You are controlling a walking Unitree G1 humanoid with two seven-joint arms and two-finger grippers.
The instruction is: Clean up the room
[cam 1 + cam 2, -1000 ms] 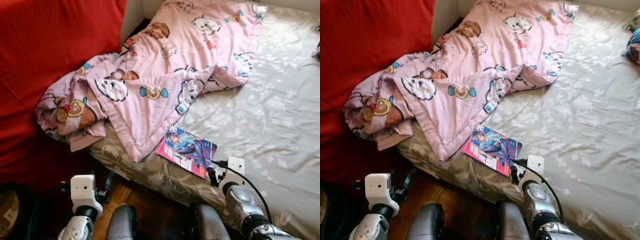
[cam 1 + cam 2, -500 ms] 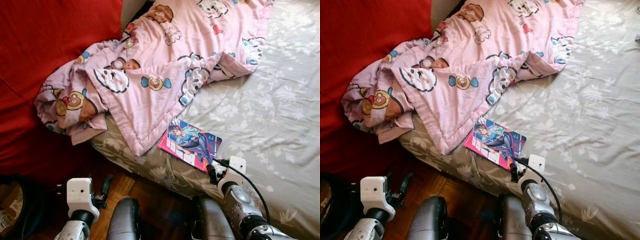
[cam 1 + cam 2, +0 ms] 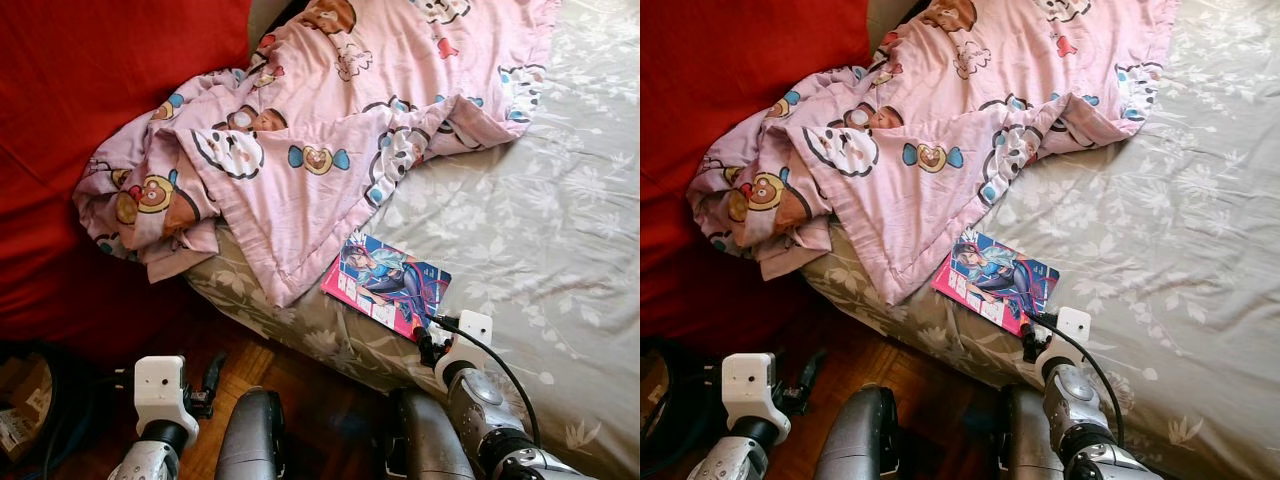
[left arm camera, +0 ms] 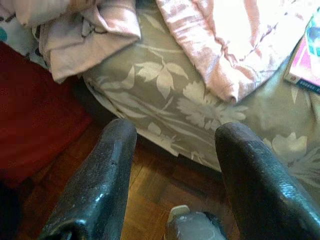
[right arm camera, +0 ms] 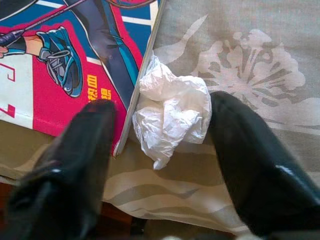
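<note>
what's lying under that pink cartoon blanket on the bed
The pink blanket lies crumpled on the grey floral sheet, one corner hanging over the mattress edge. Anything beneath its folds is covered. The comic book sits just clear of it.

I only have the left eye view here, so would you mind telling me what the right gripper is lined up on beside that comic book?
Observer: In the right wrist view, a crumpled white tissue lies between the open fingers of the right gripper, on the bed sheet.
Operator: Is the tissue touching the comic book?
Observer: Yes, it sits against the edge of the comic book, near its corner.
Operator: And what is the left gripper doing?
Observer: The left gripper is open and holds nothing; it points at the side of the mattress, above the wooden floor, just below the hanging pink blanket.
</note>
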